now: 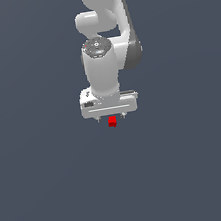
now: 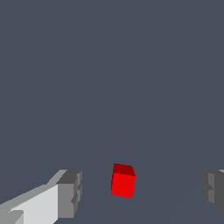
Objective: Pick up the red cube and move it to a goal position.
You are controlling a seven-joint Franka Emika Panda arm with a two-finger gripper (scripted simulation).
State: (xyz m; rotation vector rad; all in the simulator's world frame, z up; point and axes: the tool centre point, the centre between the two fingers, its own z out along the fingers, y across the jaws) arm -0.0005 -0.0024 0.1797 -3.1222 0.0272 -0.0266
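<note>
The red cube [image 1: 112, 122] is small and bright red. In the exterior view it lies on the flat grey floor just below the white gripper [image 1: 110, 117], between its two short fingertips. In the wrist view the red cube [image 2: 123, 180] sits in the gap between the two grey fingers [image 2: 71, 192], with clear space on each side. The gripper [image 2: 142, 189] is open and touches nothing. The other finger shows only at the frame's edge.
The white arm [image 1: 104, 42] rises behind the gripper in the exterior view. The plain dark grey floor [image 1: 53, 182] spreads all around, with no other object in view.
</note>
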